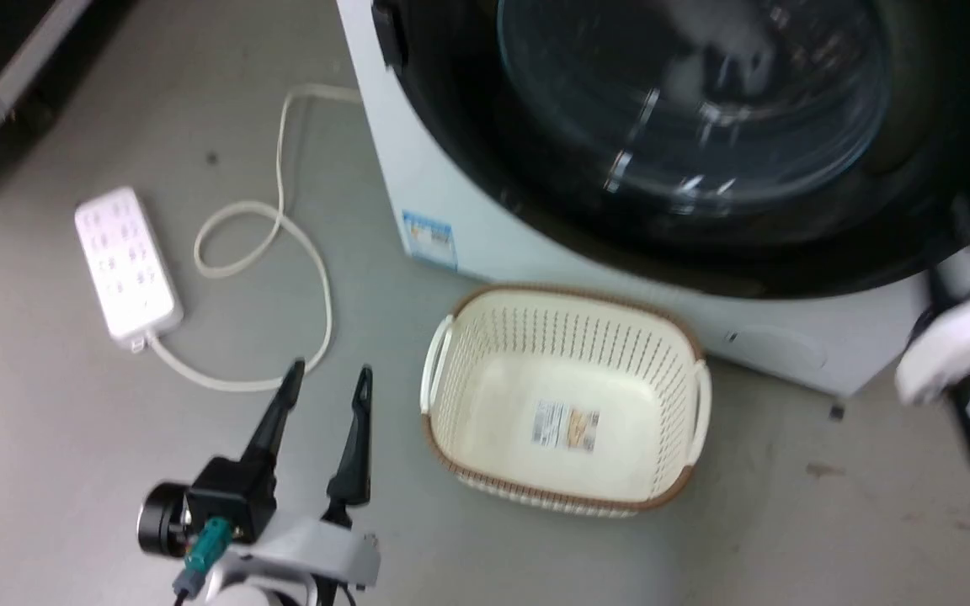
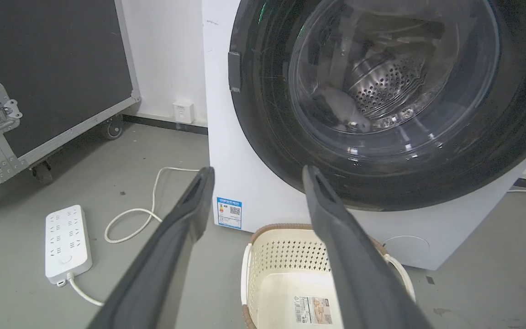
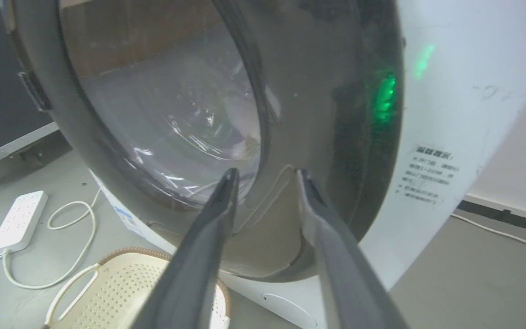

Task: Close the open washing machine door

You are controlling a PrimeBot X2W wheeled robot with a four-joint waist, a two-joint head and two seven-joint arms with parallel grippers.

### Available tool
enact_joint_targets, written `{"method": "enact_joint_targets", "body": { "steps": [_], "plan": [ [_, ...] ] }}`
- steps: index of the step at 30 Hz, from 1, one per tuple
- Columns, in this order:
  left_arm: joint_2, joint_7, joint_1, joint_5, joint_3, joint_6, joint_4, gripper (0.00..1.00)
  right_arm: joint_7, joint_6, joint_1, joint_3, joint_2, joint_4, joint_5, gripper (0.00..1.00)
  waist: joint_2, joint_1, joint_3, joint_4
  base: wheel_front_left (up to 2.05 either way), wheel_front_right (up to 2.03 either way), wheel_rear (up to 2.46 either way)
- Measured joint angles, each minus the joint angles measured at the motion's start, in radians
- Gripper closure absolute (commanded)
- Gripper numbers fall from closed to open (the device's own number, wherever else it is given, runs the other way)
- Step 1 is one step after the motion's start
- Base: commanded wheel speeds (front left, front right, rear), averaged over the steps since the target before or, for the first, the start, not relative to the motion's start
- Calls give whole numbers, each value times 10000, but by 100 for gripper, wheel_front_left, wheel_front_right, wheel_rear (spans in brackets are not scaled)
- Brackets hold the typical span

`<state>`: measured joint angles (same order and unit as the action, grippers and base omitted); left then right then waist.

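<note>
Although the right gripper [image 3: 266, 176] stands directly before the washing machine door [image 3: 318, 114], its two dark fingers are parted to a moderate gap and hold nothing. The tips sit close to the lower part of the black rim, on the side away from the door hinge [image 2: 234, 71], and contact with the rim cannot be confirmed. The left gripper [image 1: 329, 370] is likewise spread and empty. It is held low over the grey floor [image 1: 47, 471], well apart from the machine, between the white power strip [image 1: 125, 265] and the laundry basket [image 1: 569, 295]. The door lies over the round front recess of the washing machine [image 2: 226, 151]. In the left wrist view its rim appears flush, or very nearly flush, with the white front panel, and the perforated drum is seen through the glass window [image 2: 395, 82]. The right wrist view is taken at a steep angle and does not rule out a narrow gap along the handle side. Assessment: the swing of the door is complete or all but complete, while engagement of the latch cannot be verified from these views. Outstanding, in my judgement: a firm press on the rim near the handle if the latch has not caught, failing which only withdrawal of the right arm is left. The basket stands empty on the floor just in front of the machine, below the door, and does not obstruct it.
</note>
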<state>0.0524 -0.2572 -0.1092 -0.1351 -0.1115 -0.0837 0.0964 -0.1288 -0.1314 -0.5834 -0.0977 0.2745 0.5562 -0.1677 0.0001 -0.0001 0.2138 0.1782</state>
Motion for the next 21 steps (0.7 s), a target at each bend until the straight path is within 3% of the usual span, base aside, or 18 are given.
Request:
{"method": "enact_joint_targets", "body": {
  "steps": [14,21],
  "plan": [
    [8,0,802,17,0,-217,556,0,-1026,0,5217,-412,-1918,-3722,1308,0,0,-1,-1862,-1042,0,0,0],
    [23,0,1051,107,48,-240,805,0,-1212,0,6444,-759,-2192,-4395,1095,0,0,0,-2262,-1538,0,0,0]
  ]
}}
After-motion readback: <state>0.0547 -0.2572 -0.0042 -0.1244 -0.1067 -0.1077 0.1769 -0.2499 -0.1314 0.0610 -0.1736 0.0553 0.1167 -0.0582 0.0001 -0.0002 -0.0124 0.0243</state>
